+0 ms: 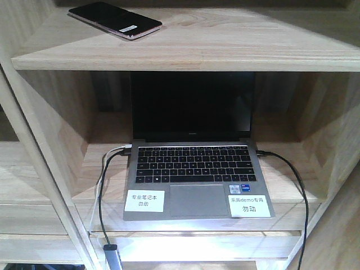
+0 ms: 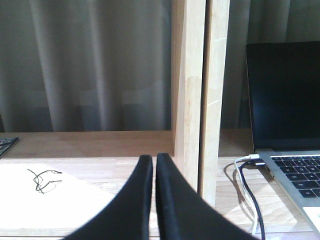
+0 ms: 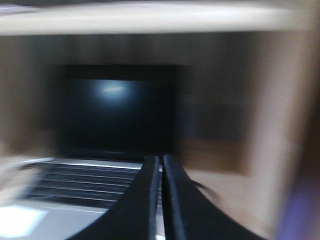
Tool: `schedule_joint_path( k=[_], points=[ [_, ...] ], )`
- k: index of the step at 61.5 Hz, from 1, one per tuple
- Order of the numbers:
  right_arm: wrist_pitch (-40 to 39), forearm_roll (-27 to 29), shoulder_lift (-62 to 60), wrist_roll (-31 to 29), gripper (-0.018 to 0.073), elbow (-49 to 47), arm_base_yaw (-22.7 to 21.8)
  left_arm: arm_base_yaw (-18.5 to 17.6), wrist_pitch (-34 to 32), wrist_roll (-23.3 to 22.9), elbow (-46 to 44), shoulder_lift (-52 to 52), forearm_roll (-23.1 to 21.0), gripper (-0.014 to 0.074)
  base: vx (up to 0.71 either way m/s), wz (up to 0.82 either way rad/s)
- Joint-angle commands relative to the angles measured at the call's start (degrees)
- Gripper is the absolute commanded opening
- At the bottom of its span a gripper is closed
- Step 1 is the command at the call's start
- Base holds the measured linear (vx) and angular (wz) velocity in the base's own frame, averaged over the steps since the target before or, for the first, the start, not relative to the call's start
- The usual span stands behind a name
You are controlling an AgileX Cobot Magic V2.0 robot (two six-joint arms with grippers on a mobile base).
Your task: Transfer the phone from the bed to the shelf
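The phone (image 1: 115, 20), black and glossy with a pinkish rim and a small white sticker, lies flat on the upper pale-oak shelf (image 1: 236, 39) at its left end in the front view. Neither gripper appears in that view. My left gripper (image 2: 154, 159) is shut with nothing between its black fingers, low in front of a wooden upright (image 2: 196, 95). In a blurred wrist view, my right gripper (image 3: 161, 159) is shut and holds nothing, in front of the laptop. The bed is out of view.
A silver laptop (image 1: 194, 169) stands open on the lower shelf, with white labels on its palm rest and cables (image 1: 298, 185) plugged in on both sides. In the left wrist view, white and dark cables (image 2: 247, 185) lie beside the laptop, and grey curtains (image 2: 95, 65) hang behind.
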Motion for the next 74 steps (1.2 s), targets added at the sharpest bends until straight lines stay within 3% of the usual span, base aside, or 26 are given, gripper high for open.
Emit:
schedule_joint_path(
  k=[1,13,26,74],
  points=[
    [-4.7,-0.6,-3.4,0.2,-0.0006,2.6,-4.2,0.2,-4.1,-0.5,-1.4,-0.3,-0.6,0.0001,0.00,0.00],
    [-7.4,-1.0,-9.8,0.0,-0.0006,10.0,-7.4,0.2,-4.1,-0.5,-1.4,-0.3,-0.6,0.0001,0.00,0.00],
    [-22.9,-1.0,-12.4,0.1,-0.0006,20.7,-7.4,0.2,-4.1,-0.5,-1.4,-0.3,-0.6,0.0001,0.00,0.00],
    [-21.9,-2.6,-12.4,-1.5,-0.0006,20.4,-7.4,0.2,-4.1,-0.5,-1.4,-0.3,-0.6,0.0001,0.00,0.00]
  ],
)
